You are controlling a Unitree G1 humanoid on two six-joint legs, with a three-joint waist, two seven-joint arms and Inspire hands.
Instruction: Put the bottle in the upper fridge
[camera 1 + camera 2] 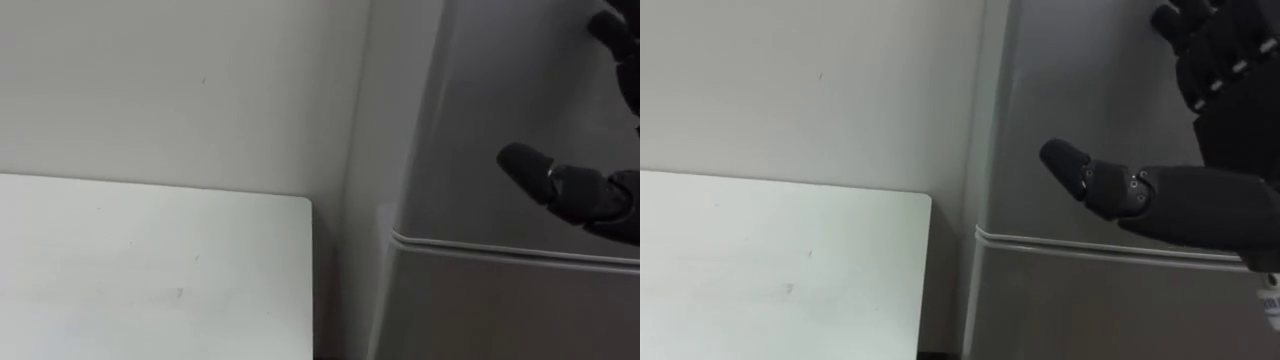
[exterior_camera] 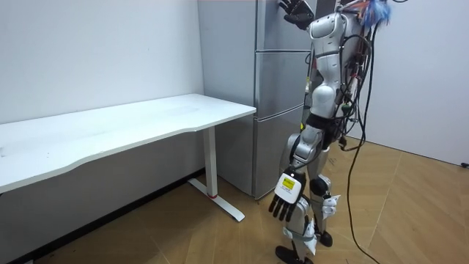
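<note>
My right robot hand [image 1: 1210, 205] was raised before the upper door [image 1: 1080, 80] of the fridge [image 2: 282, 95], fingers bent and close together in front of the grey panel, thumb out to the side, holding nothing. My left robot hand [image 2: 287, 196] hung by my leg with relaxed fingers, also empty. Neither had the bottle, and I could not tell where it was.

The worry, as I judged it, was the door: it was shut, and bent fingers on a smooth panel could slide without catching an edge. I saw no handle, only the pale seam [image 1: 1090, 245] above the lower door [image 1: 1090, 310], so hooking fingers there might tug the wrong compartment. I stood close to the fridge front, so a swinging door could strike my chest or arm.

The white table [image 1: 770, 270] stood bare just beside the fridge, against the wall [image 1: 810, 80]. Its corner left little room on that side for stepping or for the door.
</note>
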